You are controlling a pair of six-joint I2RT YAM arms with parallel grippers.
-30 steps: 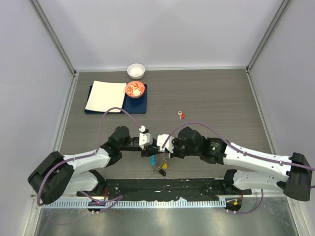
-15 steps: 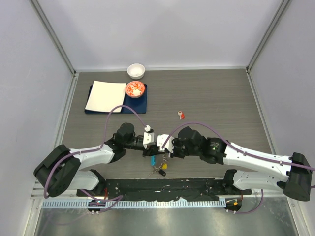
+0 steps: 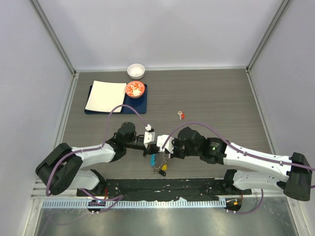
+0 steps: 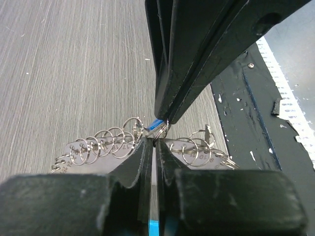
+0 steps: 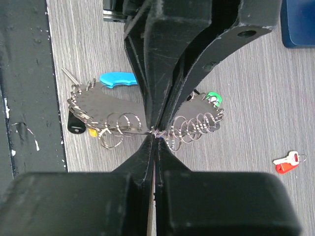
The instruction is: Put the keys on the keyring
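The keyring [image 5: 113, 110] is a bunch of silver keys and wire loops with a light-blue strip [image 5: 118, 78], a green tag [image 5: 212, 97] and a yellow tag [image 5: 91, 132]. It sits just near of where both grippers meet [image 3: 158, 166]. My right gripper [image 5: 156, 133] is shut with ring wire at its tips. My left gripper [image 4: 153, 140] faces it tip to tip, narrowed to a slit over a ring loop. A small dark-blue bit [image 4: 156, 124], the blue key's cap, shows between the tips; which jaws hold it I cannot tell. The red key [image 3: 181, 115] lies alone farther back.
At the back left a white pad [image 3: 106, 96] and an orange bowl [image 3: 135, 89] rest on a dark blue mat [image 3: 133, 104], with a white bowl [image 3: 136, 71] behind them. The black base strip [image 3: 162, 187] runs along the near edge, close under the keyring.
My left gripper has stayed at the right gripper's tips, and its jaws have narrowed. The right arm, keyring and red key have stayed put.
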